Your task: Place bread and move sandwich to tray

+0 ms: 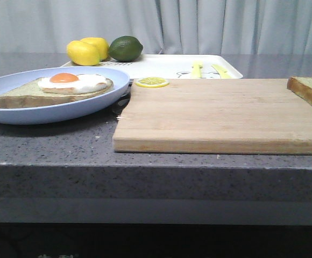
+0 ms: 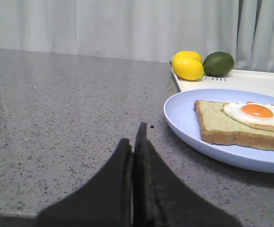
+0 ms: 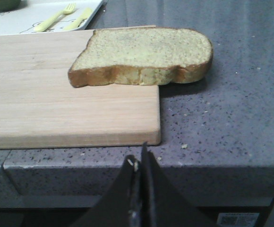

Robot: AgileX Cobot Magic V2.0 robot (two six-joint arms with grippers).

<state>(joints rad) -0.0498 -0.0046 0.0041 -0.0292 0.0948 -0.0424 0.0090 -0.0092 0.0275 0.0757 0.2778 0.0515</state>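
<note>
The bare bread [image 1: 310,92] lies on the far right end of the wooden cutting board [image 1: 220,115], overhanging its edge [image 3: 144,56]. A toast slice with a fried egg [image 1: 64,86] sits on the light blue plate [image 1: 16,110] at the left; only one slice shows there [image 2: 241,124]. The white tray [image 1: 161,65] lies behind the board. My left gripper [image 2: 134,142] is shut and empty over the counter, left of the plate. My right gripper [image 3: 139,161] is shut and empty at the counter's front edge, short of the bread. Neither gripper shows in the front view.
Two yellow lemons [image 1: 87,51] and a dark green lime [image 1: 125,48] sit at the tray's back left corner. A lemon slice [image 1: 151,82] lies at the board's back left corner. A yellow fork and knife [image 1: 210,70] lie on the tray. A grey curtain hangs behind.
</note>
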